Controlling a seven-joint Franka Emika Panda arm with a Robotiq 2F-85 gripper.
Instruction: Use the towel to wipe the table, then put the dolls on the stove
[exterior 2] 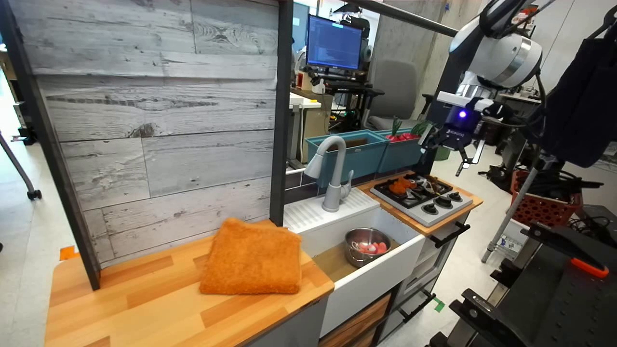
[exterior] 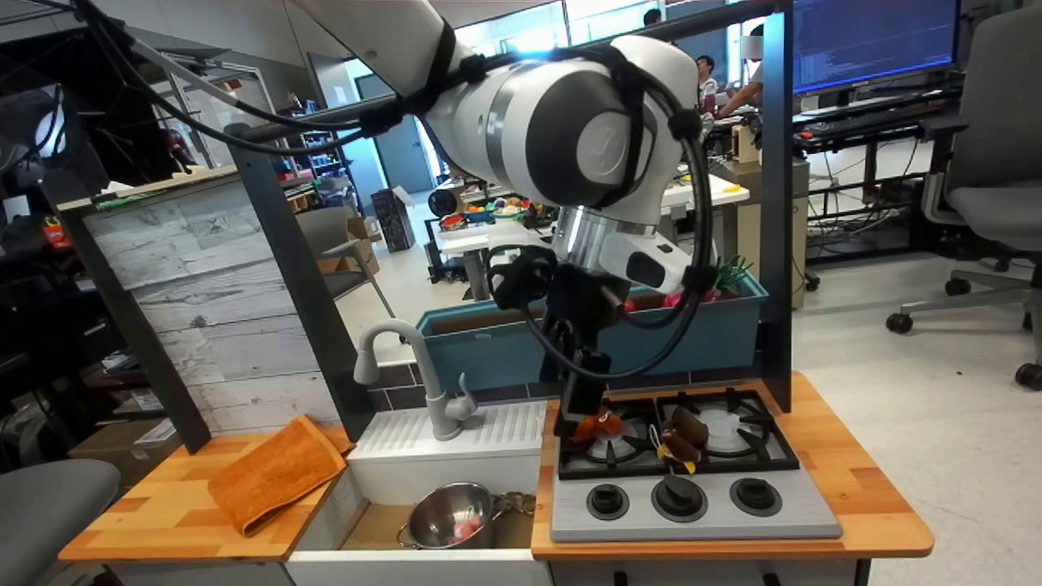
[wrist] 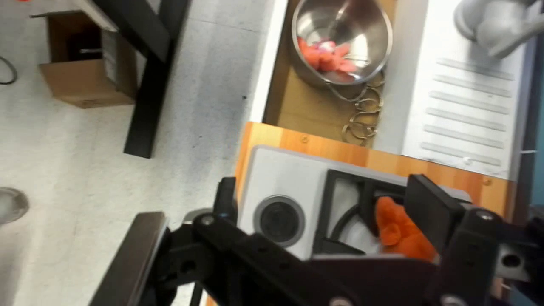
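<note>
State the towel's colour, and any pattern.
Orange, with no visible pattern: the towel shows best in an exterior view, where it appears largest.

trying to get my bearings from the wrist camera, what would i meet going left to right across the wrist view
Left to right: cardboard box, black stove knob, metal pot, orange doll, grey faucet. Left out: the open gripper, which spans most of the width.

Towel [exterior: 277, 476] and stove [exterior: 641, 525] on table [exterior: 867, 513]
</note>
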